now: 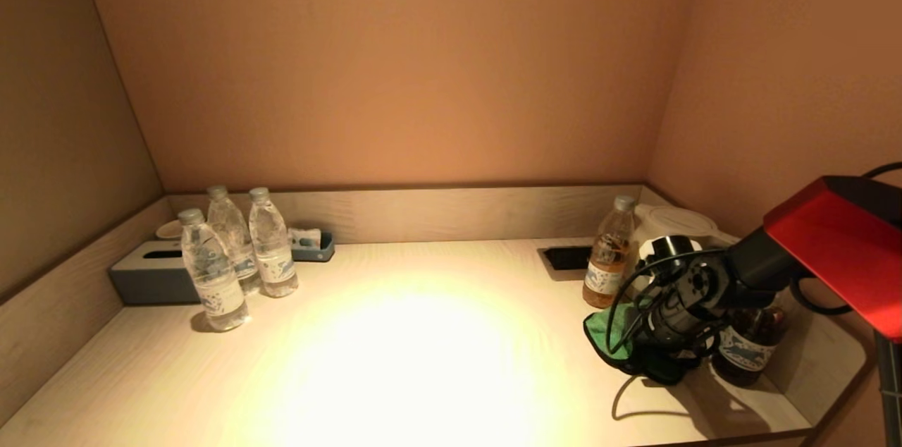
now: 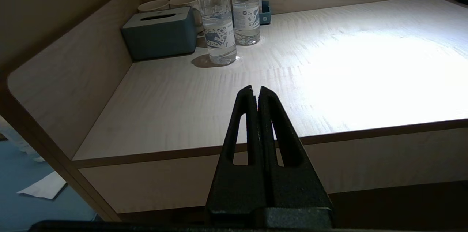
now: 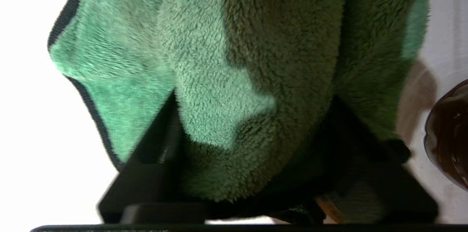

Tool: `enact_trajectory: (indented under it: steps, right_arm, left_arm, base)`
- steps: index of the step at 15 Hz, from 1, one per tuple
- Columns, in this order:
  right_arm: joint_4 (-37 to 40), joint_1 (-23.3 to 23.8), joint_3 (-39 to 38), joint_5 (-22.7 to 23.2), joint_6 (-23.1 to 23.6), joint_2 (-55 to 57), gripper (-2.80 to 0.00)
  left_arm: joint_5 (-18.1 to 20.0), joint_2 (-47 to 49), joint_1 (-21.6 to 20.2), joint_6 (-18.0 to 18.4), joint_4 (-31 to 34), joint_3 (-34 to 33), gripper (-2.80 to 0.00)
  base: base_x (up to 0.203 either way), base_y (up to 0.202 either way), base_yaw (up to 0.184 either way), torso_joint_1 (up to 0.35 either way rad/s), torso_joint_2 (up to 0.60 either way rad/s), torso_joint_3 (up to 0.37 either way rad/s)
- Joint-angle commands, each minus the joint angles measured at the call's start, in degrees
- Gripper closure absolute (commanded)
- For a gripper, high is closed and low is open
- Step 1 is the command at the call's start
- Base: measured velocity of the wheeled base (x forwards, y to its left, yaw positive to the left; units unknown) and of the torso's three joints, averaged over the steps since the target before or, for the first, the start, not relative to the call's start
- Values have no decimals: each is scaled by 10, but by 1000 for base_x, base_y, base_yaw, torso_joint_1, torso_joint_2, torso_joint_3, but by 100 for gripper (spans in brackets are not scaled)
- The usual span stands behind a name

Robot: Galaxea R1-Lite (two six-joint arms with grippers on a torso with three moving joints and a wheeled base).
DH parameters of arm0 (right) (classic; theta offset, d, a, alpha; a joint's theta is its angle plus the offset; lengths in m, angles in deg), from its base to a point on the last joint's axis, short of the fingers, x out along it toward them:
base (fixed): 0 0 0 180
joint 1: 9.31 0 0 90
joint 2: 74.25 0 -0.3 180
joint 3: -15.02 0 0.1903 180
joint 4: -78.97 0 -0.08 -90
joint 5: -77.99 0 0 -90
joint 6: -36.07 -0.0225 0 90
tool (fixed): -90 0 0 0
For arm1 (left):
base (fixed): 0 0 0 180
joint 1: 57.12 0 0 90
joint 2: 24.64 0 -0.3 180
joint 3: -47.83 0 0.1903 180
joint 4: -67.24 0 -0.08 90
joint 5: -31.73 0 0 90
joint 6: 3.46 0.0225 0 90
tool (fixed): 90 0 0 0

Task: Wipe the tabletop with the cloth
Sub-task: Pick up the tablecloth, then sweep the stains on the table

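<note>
Right pincer (image 3: 252, 122) gathering the green cloth (image 1: 612, 331) at the surface's (image 1: 423, 362) right end.
Fingers straddle a bunched fold, seemingly gripping; next, drag leftward, clear of the bottles; left pincer (image 2: 256, 94) closed, parked off the front edge.

Your right gripper (image 3: 252, 115) is buried in the green cloth (image 3: 256, 60) — fingertips hidden in the wrist view, and the head view shows only the arm's body over it. Cloth runs off the frame top. The dark bottle (image 1: 748, 348) is half behind the arm, cap not visible; in the wrist view it's cut by the edge. The kettle (image 1: 673, 225) is partly blocked by the amber bottle (image 1: 607, 253). Cups (image 2: 164, 4) sit behind the tissue box (image 2: 161, 32) — rims only. Left arm isn't in the head view.
</note>
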Motion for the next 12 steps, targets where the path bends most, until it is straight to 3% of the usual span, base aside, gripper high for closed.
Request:
enact_trajectory:
  steps: [1,5,7,12]
  right_arm:
    - [2,0,-2,12,-2,-4,0]
    - [3,0,-7,18,-6,-12,0]
    - [5,-9,-14,43,-8,-36,0]
    - [10,-86,-44,98,-30,-148,0]
  left_arm:
    - [0,0,0,0,0,0,0]
    - [0,0,0,0,0,0,0]
    - [0,0,0,0,0,0,0]
    - [0,0,0,0,0,0,0]
  base:
    - [0,0,0,0,0,0]
    - [0,0,0,0,0,0]
    - [0,0,0,0,0,0]
    - [0,0,0,0,0,0]
